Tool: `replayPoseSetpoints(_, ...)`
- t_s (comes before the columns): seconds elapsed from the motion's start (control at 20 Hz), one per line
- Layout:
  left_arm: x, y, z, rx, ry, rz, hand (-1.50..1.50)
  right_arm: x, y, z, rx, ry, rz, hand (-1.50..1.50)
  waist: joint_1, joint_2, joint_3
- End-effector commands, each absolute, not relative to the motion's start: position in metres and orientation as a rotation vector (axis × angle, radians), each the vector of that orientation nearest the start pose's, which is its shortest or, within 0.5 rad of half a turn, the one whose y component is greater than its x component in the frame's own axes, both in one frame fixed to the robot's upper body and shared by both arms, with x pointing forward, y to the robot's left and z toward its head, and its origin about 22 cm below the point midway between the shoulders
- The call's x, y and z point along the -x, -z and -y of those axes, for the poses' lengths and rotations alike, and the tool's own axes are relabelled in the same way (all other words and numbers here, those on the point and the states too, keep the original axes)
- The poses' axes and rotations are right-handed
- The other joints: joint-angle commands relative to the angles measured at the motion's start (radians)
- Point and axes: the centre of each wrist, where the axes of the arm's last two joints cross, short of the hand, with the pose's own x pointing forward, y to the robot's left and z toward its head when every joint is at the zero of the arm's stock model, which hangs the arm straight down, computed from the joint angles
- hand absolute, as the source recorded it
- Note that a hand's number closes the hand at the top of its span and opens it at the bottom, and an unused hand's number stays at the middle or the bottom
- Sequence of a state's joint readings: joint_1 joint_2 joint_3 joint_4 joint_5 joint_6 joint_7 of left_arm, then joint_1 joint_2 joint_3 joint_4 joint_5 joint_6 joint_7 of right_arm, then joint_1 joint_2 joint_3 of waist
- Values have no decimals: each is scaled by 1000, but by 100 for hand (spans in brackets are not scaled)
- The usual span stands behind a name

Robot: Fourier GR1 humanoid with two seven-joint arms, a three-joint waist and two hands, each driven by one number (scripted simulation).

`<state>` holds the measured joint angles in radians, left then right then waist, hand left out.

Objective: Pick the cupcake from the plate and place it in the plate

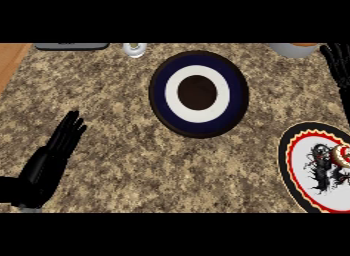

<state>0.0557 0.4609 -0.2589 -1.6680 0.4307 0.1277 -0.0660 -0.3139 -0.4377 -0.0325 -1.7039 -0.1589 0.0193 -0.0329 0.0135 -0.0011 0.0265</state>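
Note:
A cupcake [345, 155] with a red-and-white swirled top sits on the right side of a white plate [305, 186] with a red, scalloped, black-edged rim and a dark figure printed on it, at the lower right. A second plate [198, 93], dark blue with a white ring and a dark brown middle, lies empty at the centre back. My right hand [345, 62] is raised at the far right, beyond the cupcake, open with its fingers pointing away; its forearm runs down the right edge past the cupcake. My left hand [62, 141] rests open at the lower left.
Along the back edge stand a flat grey object [72, 46], a small white cup [134, 49] and a grey bowl [289, 49]. A wooden strip [2, 67] borders the speckled counter at the left.

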Motion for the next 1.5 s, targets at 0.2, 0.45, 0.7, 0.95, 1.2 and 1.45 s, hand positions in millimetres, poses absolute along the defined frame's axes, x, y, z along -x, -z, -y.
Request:
replayPoseSetpoints(0.2,-215,-30,-335,-368,247,1549,0,-290,-108,327,-348,215,1877,-150,-23,-3,-16)
replayPoseSetpoints(0.45,-198,-7,-348,-469,279,1513,0,-247,-86,419,165,388,1912,-150,-30,2,-24)
replayPoseSetpoints(0.7,-212,3,-353,-492,274,1499,0,-208,-56,427,142,579,1976,-150,-30,1,-26)
replayPoseSetpoints(0.95,-205,1,-331,-474,273,1511,0,-164,-75,458,73,329,1916,-150,-21,-1,-26)
replayPoseSetpoints(1.2,-202,9,-331,-465,298,1505,0,-163,-107,482,193,-47,1719,-150,-14,3,-27)
replayPoseSetpoints(1.45,-207,10,-342,-472,303,1520,0,-169,-141,503,289,-232,1570,-150,-8,3,-27)
